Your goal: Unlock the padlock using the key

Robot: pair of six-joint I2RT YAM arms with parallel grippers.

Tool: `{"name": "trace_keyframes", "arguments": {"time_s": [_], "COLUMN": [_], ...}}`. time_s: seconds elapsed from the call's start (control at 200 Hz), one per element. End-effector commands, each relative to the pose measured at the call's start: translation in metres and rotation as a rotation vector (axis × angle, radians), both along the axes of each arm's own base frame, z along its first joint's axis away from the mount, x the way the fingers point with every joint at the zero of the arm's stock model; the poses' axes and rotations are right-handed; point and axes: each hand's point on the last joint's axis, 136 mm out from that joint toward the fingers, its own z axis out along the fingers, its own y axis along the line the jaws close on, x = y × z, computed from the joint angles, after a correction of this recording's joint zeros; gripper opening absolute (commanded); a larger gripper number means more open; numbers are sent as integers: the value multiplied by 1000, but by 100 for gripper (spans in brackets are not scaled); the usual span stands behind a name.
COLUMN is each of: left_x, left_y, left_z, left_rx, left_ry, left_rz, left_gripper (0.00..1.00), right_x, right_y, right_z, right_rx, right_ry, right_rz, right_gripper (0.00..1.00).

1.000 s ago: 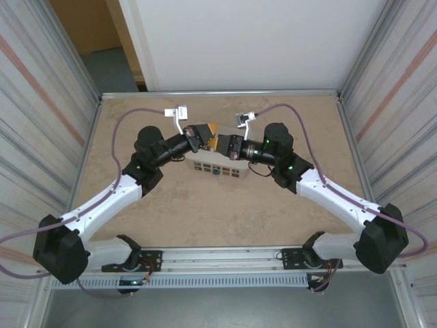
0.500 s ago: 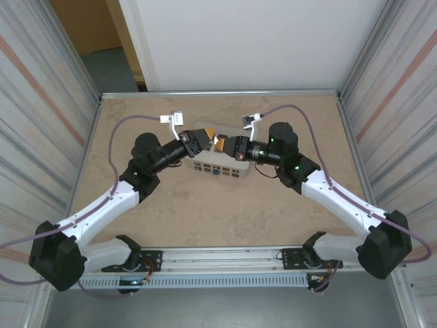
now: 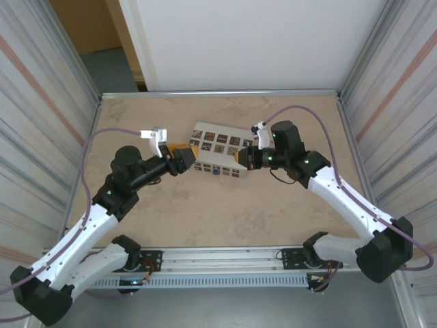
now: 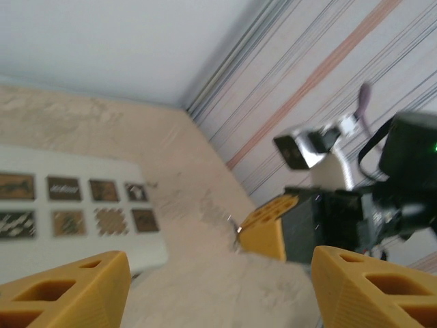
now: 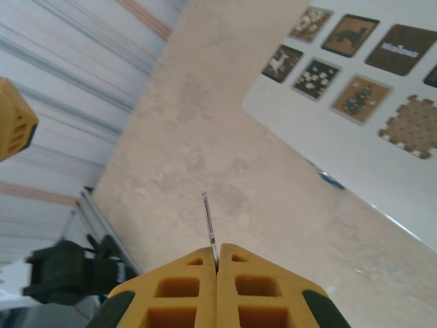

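Update: padlock [image 3: 215, 171] hangs near frame centre of top view, on front face of white box [image 3: 218, 145], at its lower edge. Right gripper [image 3: 240, 158] clamped on key [image 5: 208, 222], thin blade poking out between fingers, at box's right end. Left gripper [image 3: 183, 159] spread wide, holding nothing, left of box.
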Motion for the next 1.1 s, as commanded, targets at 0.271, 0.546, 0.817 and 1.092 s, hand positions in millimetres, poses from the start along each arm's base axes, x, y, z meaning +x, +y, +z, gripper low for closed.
{"name": "trace_keyframes", "arguments": {"time_s": [0.271, 0.546, 0.817, 1.092], "left_x": [-11, -6, 4, 15], "left_y": [19, 15, 9, -1], "left_z": [-102, -130, -149, -171], "left_rx": [209, 208, 174, 208], "left_ry": [166, 194, 218, 259], "left_rz": [35, 33, 48, 26], "left_gripper": [72, 74, 75, 75], "right_x": [28, 54, 74, 82], "right_y": [2, 13, 24, 22], "right_z": [-54, -85, -109, -130], "right_rx": [-14, 25, 81, 73], "right_ry": [115, 217, 262, 295], "right_rz": [48, 3, 1, -22], "right_gripper": [0, 0, 0, 0]}}
